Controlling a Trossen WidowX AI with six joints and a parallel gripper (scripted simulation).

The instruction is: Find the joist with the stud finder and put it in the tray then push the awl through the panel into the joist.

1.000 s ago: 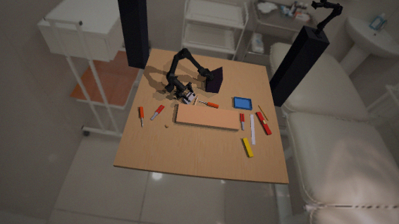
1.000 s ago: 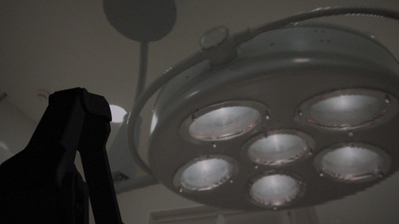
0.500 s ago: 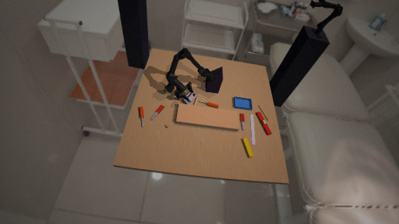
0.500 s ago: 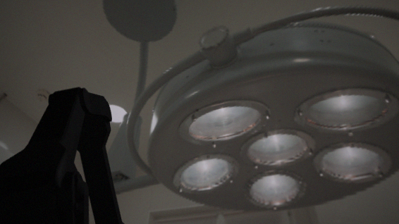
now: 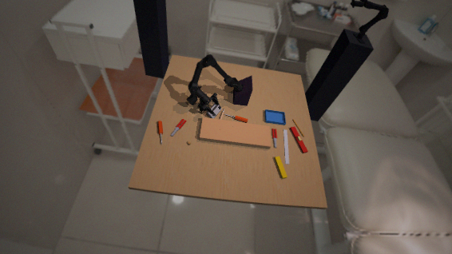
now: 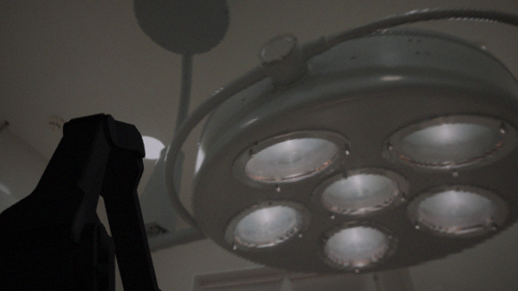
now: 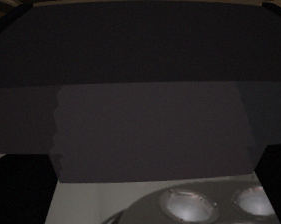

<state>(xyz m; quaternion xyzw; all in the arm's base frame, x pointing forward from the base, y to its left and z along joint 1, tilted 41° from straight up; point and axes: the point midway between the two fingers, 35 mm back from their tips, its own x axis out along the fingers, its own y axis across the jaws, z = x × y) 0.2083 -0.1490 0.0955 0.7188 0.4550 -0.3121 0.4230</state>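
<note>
"One tray (image 5: 275, 117), blue: where is it, and what does it hold?"

"Off the upper right corner of the panel (image 5: 235, 135), as the top view has it. Its blue floor shows bare from rim to rim."

"And the gripper (image 5: 212, 107) (image 7: 156, 136)?"

"Just above the panel's left part in that view, with a pale grey block (image 5: 214, 111) at its fingers. The fingers stand wide apart; I cannot tell whether they grip the block. From the wrist, a broad dark surface (image 7: 153, 127) fills most of the view."

"Is that block the stud finder?"

"Perhaps, but I cannot say for sure. The panel itself lies flat on the table (image 5: 224, 171)."

"Which tool is the awl?"

"Too small to settle. One orange-handled tool (image 5: 240, 119) lies just above the panel, its thin shaft pointing left. Another orange tool (image 5: 160, 127) lies well to the panel's left, with red pliers (image 5: 176, 128) between."

"And to the panel's right?"

"Nearest, a small red-handled tool (image 5: 274, 134); then a white strip (image 5: 286, 147), then a red bar (image 5: 299, 139), with a thin orange stick (image 5: 298, 127) at its upper end. A yellow block (image 5: 280, 167) sits below the panel's right end."
</note>
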